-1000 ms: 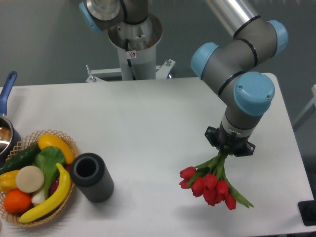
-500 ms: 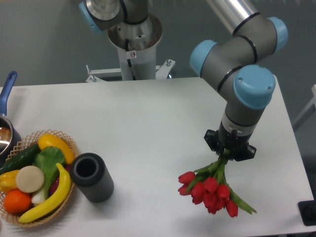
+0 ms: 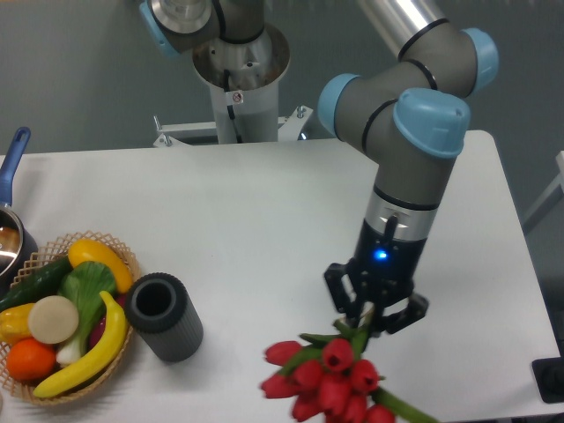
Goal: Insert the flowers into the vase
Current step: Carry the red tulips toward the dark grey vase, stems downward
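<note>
The flowers (image 3: pixel 322 383) hung above the front edge of the table (image 3: pixel 264 220), red buds pointing down and toward the camera, with the lowest buds cut off by the bottom of the frame. Their green stems ran up into the gripper (image 3: pixel 368 315), whose two fingers were clamped on the stems just above the buds. A long green leaf trailed to the right below the bunch. The bunch appeared slightly blurred.

The gripper pointed downward, with a small blue light lit on the wrist section above it. The arm (image 3: pixel 414 150) rose from the gripper through grey links with light blue joint caps toward the top of the frame.

The vase (image 3: pixel 164 315) stood well apart from the flowers, to their left, near the front of the table. It leaned slightly in the camera view, and its dark open mouth was visible.

The woven basket (image 3: pixel 119 256) was just beside the vase, on its left; contact could not be confirmed. It held a banana, an orange, a cucumber and other produce. A pot with a blue handle (image 3: pixel 12 163) sat at the left edge.
</note>
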Robot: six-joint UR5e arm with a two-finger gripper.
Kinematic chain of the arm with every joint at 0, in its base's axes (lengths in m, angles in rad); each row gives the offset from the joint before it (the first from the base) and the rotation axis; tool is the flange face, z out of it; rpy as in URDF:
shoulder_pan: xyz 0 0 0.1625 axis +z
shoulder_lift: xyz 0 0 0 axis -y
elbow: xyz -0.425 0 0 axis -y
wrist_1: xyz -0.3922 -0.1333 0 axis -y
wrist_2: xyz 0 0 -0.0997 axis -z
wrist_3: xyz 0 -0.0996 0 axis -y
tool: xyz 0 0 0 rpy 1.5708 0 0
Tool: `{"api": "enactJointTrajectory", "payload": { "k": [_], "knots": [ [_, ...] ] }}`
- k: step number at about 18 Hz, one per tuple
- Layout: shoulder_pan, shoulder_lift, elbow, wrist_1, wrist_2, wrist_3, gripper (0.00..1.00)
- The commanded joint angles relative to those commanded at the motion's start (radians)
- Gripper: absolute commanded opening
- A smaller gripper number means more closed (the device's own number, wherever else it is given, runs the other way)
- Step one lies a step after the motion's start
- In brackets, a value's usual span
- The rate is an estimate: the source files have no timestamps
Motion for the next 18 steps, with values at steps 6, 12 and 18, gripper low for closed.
{"api": "enactJointTrajectory", "payload": {
  "k": [6, 12, 18],
  "knots": [
    [-0.005, 0.017, -0.04, 0.002, -0.226, -0.005, 0.01],
    [0.005, 0.095, -0.193, 0.083, -0.402, -0.006, 0.04],
    [0.02, 0.132, -0.291, 0.137, -0.583, 0.0, 0.04]
  ]
}}
